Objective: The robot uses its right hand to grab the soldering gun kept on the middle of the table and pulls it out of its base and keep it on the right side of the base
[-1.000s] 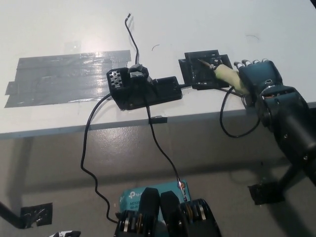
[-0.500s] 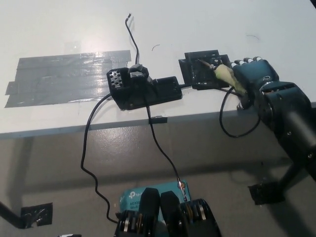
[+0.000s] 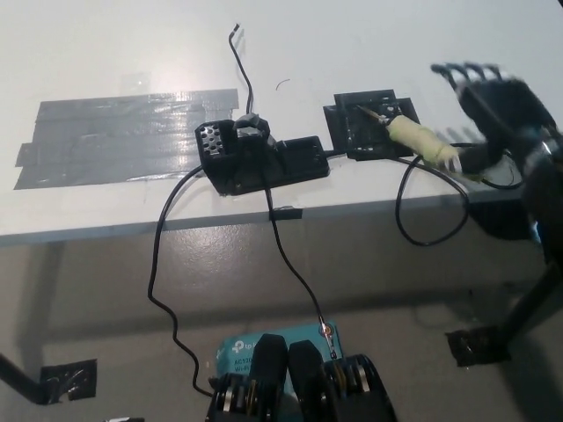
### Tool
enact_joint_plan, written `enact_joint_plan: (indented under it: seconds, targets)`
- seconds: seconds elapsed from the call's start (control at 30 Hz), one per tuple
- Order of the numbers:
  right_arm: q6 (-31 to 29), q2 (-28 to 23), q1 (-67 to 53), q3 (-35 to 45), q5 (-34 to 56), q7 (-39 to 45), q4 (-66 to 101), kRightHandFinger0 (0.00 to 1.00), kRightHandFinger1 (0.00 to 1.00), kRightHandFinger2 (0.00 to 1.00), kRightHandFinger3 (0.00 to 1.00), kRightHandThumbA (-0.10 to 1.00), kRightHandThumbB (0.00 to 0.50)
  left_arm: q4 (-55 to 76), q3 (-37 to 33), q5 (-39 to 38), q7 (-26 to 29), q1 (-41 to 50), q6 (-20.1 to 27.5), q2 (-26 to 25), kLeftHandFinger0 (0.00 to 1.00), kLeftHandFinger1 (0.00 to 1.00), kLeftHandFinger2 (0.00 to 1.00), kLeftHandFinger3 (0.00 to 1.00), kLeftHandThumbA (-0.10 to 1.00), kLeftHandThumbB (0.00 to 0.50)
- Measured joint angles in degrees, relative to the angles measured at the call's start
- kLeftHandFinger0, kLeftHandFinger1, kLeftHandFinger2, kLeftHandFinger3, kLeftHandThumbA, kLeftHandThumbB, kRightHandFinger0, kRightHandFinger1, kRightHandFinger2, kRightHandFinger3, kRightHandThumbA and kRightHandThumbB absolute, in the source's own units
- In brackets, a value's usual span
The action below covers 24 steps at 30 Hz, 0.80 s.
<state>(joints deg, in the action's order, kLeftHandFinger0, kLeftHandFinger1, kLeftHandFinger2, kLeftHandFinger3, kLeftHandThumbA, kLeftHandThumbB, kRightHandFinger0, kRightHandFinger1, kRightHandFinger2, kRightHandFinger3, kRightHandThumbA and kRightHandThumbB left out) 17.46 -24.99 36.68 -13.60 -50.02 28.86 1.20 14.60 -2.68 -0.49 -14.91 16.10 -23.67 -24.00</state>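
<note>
Soldering gun point(image 3: 420, 141) is seen lying on the table point(image 3: 352, 44), tip on a black pad point(image 3: 374, 127) right of the base point(image 3: 264, 158); light, rigid, best gripped by its pale handle; right robot hand point(image 3: 488, 97) is held spread, empty

Matt white table point(image 3: 106, 35); glossy grey tape point(image 3: 123, 132); matt black plastic base point(image 3: 264, 158).
</note>
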Motion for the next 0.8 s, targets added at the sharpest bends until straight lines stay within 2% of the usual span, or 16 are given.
enact_joint_plan:
  seconds: [0.03, 0.07, 0.1, 0.17, 0.2, 0.27, 0.3, 0.37, 0.43, 0.5, 0.6, 0.67, 0.73, 0.8]
  targets:
    - [0.2, 0.1, -2.8, 1.5, 0.9, 0.0, 2.4, 1.00, 1.00, 1.00, 1.00, 0.89, 0.214, -0.1, 0.0, 0.0, 0.0, 0.0, 0.0, 0.0, 0.25, 0.32, 0.39, 0.79, 0.75, 0.283]
    - [0.4, 0.3, -4.7, 3.1, 1.8, 0.0, 4.4, 1.00, 1.00, 1.00, 1.00, 0.84, 0.187, -0.2, 0.0, 0.0, 0.0, 0.0, 0.0, 0.0, 0.24, 0.31, 0.40, 0.79, 0.74, 0.283]
    - [0.6, 0.7, -7.4, 5.0, 2.8, 0.0, 6.8, 1.00, 1.00, 1.00, 1.00, 0.76, 0.167, -0.2, 0.0, 0.0, 0.0, 0.0, 0.0, 0.0, 0.23, 0.31, 0.40, 0.79, 0.73, 0.271]
    - [0.9, 2.0, -13.6, 9.3, 5.4, 0.0, 11.4, 1.00, 1.00, 1.00, 1.00, 0.72, 0.152, -0.5, 0.0, 0.0, 0.0, 0.0, 0.0, 0.0, 0.22, 0.30, 0.39, 0.77, 0.71, 0.246]
    - [1.0, 2.5, -16.2, 11.0, 6.5, -0.1, 13.3, 1.00, 1.00, 1.00, 1.00, 0.74, 0.176, -0.6, 0.0, 0.0, 0.0, 0.0, 0.0, 0.0, 0.23, 0.30, 0.40, 0.78, 0.74, 0.261]
    - [1.2, 3.6, -21.5, 14.4, 8.9, -0.1, 16.7, 1.00, 1.00, 1.00, 1.00, 0.76, 0.178, -0.7, 0.0, 0.0, 0.0, 0.0, 0.0, 0.0, 0.23, 0.30, 0.40, 0.79, 0.75, 0.264]
    - [1.3, 4.1, -23.7, 16.0, 10.1, -0.2, 18.2, 1.00, 1.00, 1.00, 1.00, 0.74, 0.174, -0.8, 0.1, 0.0, 0.0, 0.0, 0.0, 0.0, 0.23, 0.30, 0.40, 0.79, 0.75, 0.266]
    - [1.4, 4.8, -28.3, 18.7, 12.5, -0.3, 20.6, 1.00, 1.00, 1.00, 1.00, 0.75, 0.184, -0.8, 0.1, 0.1, 0.0, 0.0, 0.0, 0.0, 0.25, 0.31, 0.40, 0.79, 0.73, 0.247]
    - [1.3, 5.1, -31.9, 21.1, 14.6, -0.7, 22.2, 1.00, 1.00, 1.00, 1.00, 0.67, 0.161, -0.8, 0.2, 0.1, 0.0, 0.0, 0.0, 0.0, 0.25, 0.32, 0.41, 0.80, 0.73, 0.236]
    - [0.9, 5.3, -35.2, 22.4, 16.5, -1.5, 22.2, 1.00, 1.00, 1.00, 1.00, 0.62, 0.167, -0.8, 0.3, 0.1, 0.0, 0.1, 0.0, 0.0, 0.25, 0.31, 0.41, 0.80, 0.72, 0.239]
    - [-0.6, 5.6, -38.7, 22.9, 19.0, -2.8, 20.0, 1.00, 1.00, 1.00, 1.00, 0.60, 0.138, -0.9, 0.3, 0.2, 0.0, 0.2, 0.0, 0.0, 0.24, 0.32, 0.41, 0.78, 0.72, 0.260]
    - [-1.6, 5.5, -40.2, 22.2, 19.9, -3.2, 16.8, 1.00, 1.00, 1.00, 1.00, 0.50, 0.146, -1.0, 0.3, 0.3, 0.0, 0.3, 0.0, 0.0, 0.22, 0.31, 0.42, 0.76, 0.72, 0.268]
    - [-3.3, 5.4, -41.6, 21.2, 20.7, -3.9, 12.5, 1.00, 1.00, 1.00, 1.00, 0.46, 0.151, -1.0, 0.3, 0.4, 0.0, 0.5, 0.0, 0.0, 0.19, 0.30, 0.42, 0.73, 0.72, 0.258]
    - [-4.3, 5.2, -42.1, 20.8, 21.2, -4.5, 9.5, 1.00, 1.00, 1.00, 1.00, 0.40, 0.145, -1.0, 0.4, 0.5, 0.0, 0.7, -0.1, 0.0, 0.23, 0.32, 0.42, 0.76, 0.72, 0.273]
